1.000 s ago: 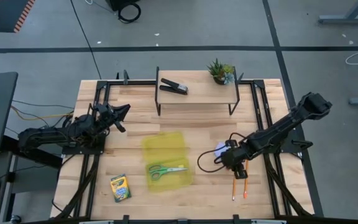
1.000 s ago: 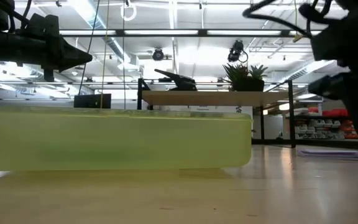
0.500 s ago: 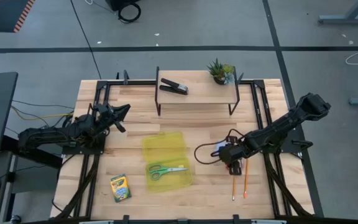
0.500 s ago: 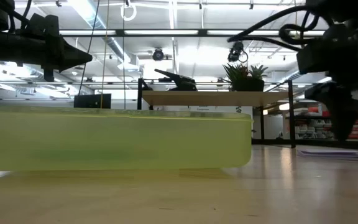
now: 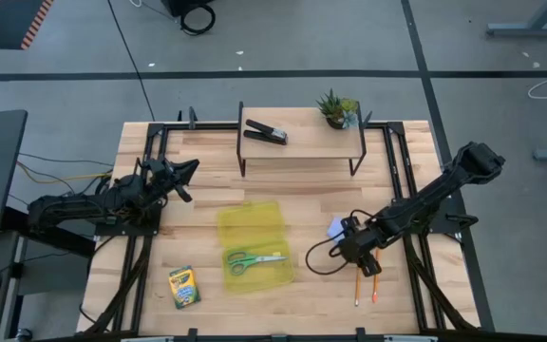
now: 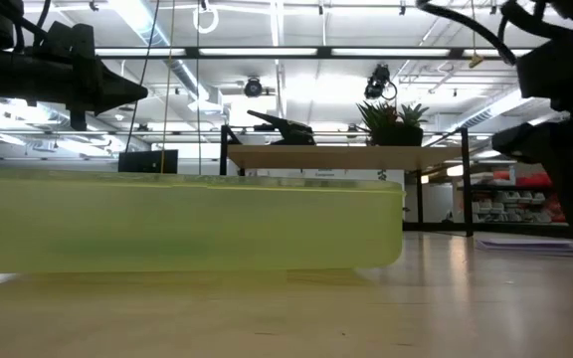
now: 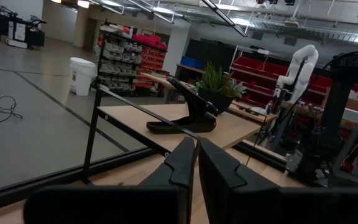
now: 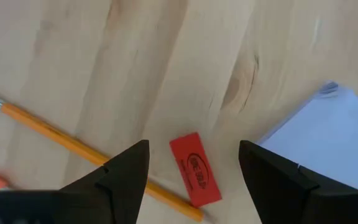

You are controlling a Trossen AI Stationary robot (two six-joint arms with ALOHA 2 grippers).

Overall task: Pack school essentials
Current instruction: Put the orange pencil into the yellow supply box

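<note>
Right wrist view showed the right end effector (image 8: 191, 163) spread open directly over the tiny red block (image 8: 195, 168), unpicked, a pencil (image 8: 73, 146) beside it, note pad (image 8: 328, 134) just beyond. Farther off, only scissors (image 5: 254, 258) lay in the yellow tray (image 5: 252, 220); crayon box (image 5: 183, 286) remained on the tabletop (image 5: 207, 185). Left end effector (image 7: 196, 163) idled, closed.

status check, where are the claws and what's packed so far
Right claw open above red eraser, pencil beside it. Left claw shut, parked at the left. Scissors in yellow tray. Nothing blocking.
</note>
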